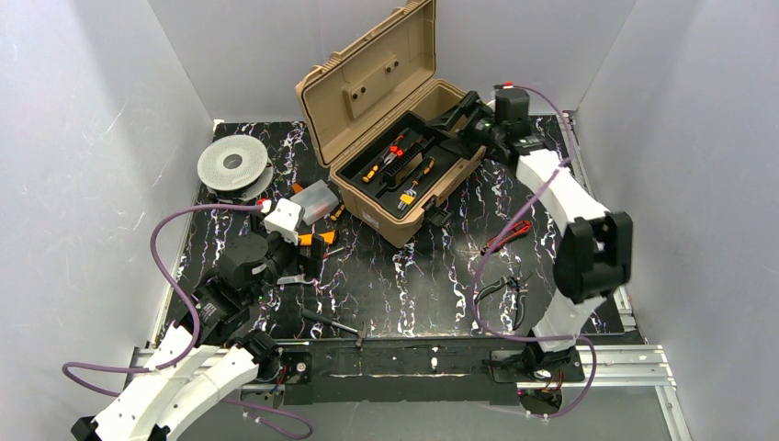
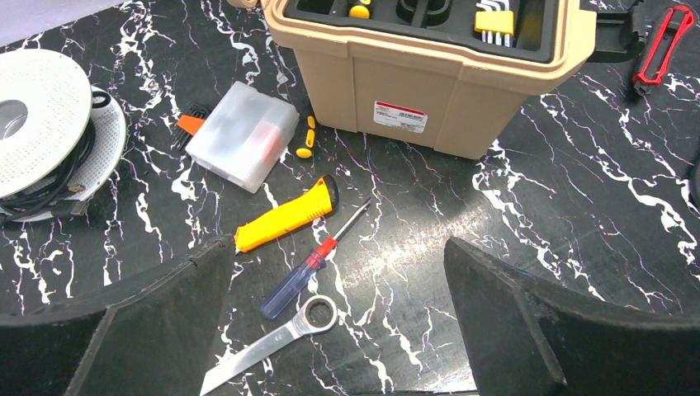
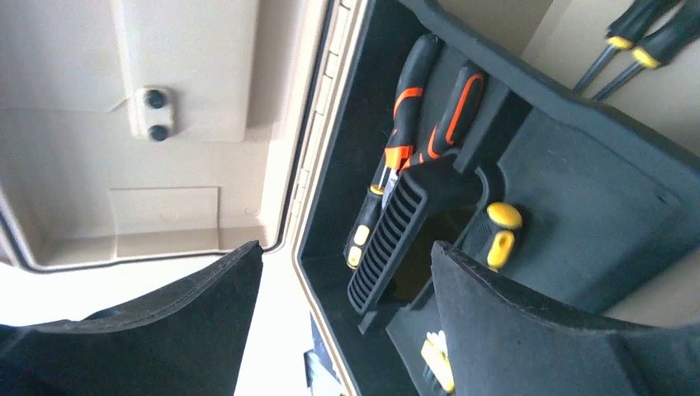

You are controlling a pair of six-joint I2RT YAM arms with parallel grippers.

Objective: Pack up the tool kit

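The tan toolbox (image 1: 395, 156) stands open at the back of the table, lid up. Its black inner tray (image 3: 578, 190) holds orange-black pliers (image 3: 429, 107) and yellow-tipped drivers. My right gripper (image 3: 347, 247) hangs open over the tray's ribbed handle (image 3: 396, 239), holding nothing. My left gripper (image 2: 338, 242) is open well above the table in front of the box. Under it lie a blue-handled screwdriver (image 2: 301, 276), a steel wrench (image 2: 281, 334) and a yellow utility knife (image 2: 285, 216). A red-handled tool (image 1: 505, 236) and black pliers (image 1: 501, 287) lie on the right.
A grey round spool (image 1: 234, 165) sits at the back left, with a small clear plastic box (image 2: 243, 134) beside it near the toolbox's front corner. A dark tool (image 1: 335, 323) lies near the front edge. White walls close in on three sides.
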